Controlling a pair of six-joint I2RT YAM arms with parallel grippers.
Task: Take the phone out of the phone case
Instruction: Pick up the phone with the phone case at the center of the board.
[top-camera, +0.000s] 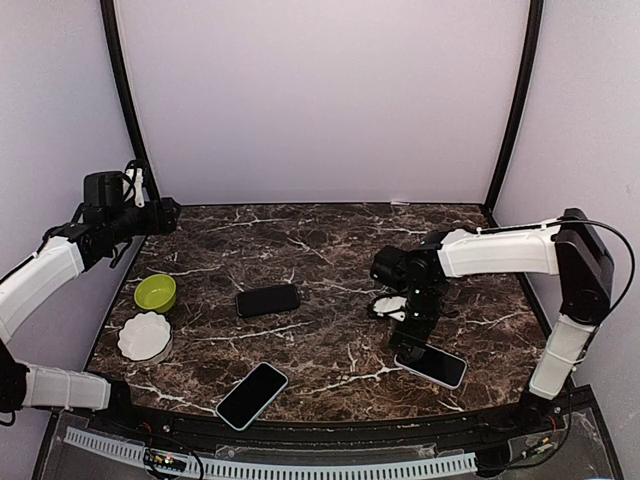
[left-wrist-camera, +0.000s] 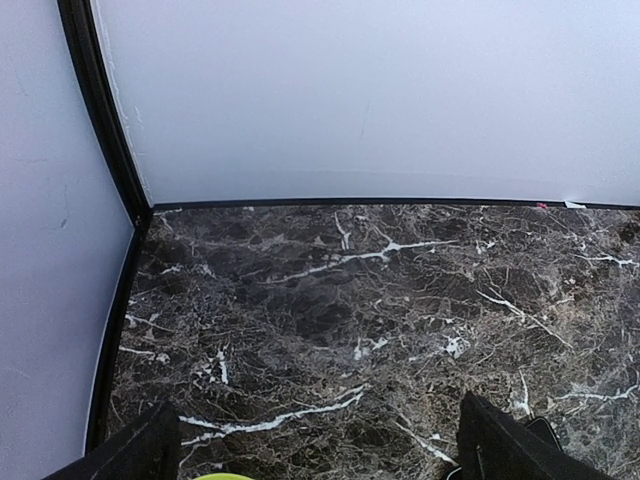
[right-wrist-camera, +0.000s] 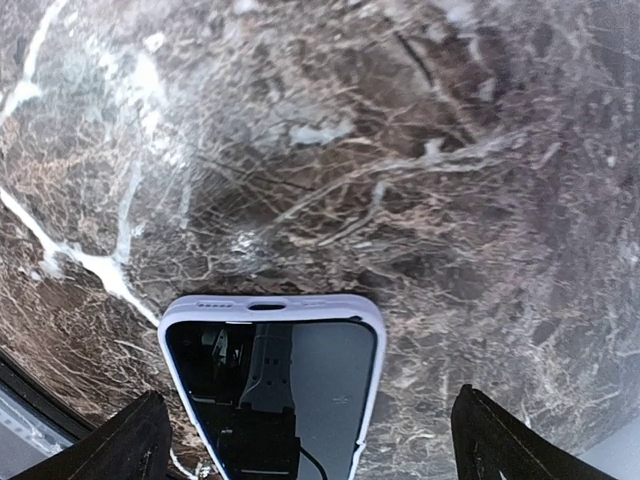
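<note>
The right tool (top-camera: 410, 340) is hovering open over the phone (right-wrist-camera: 270, 400), the left tool (top-camera: 160, 215) idling open. Pinning the case (right-wrist-camera: 270, 305) is likely coming next.

You've got the cased phone (top-camera: 431, 364) lying flat on the table (top-camera: 330, 250) front-right, with the right gripper (top-camera: 412, 338) over its far end. A second phone (top-camera: 252, 395) lies at the near edge, left of centre, and a third slab (top-camera: 268, 300), phone or case, can't tell, sits mid-table behind it. Far left you have the bowl (top-camera: 155, 292) with the dish (top-camera: 144, 336) just in front of it, and the left gripper (top-camera: 160, 215) is over the back-left corner, well apart from everything.
</note>
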